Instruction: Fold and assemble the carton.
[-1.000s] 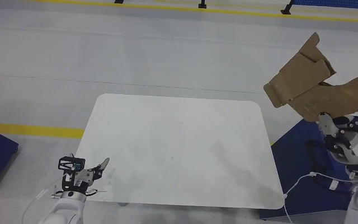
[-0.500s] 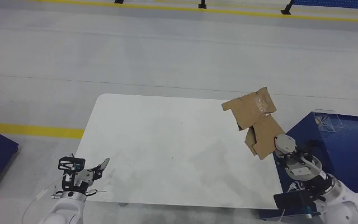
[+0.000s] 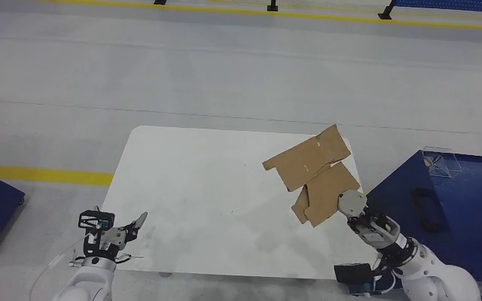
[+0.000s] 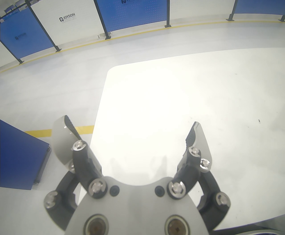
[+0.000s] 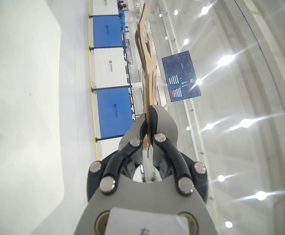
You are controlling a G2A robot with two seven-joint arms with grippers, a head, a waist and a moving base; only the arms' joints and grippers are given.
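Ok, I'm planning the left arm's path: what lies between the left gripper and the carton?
Only bare white table. The top view shows that stretch from the open left gripper across to the carton, which is held in the right gripper.

A white table [image 3: 226,218] stands on a pale grey floor [image 3: 226,68] with yellow lines [image 3: 53,175] and blue partition panels [image 4: 131,11].
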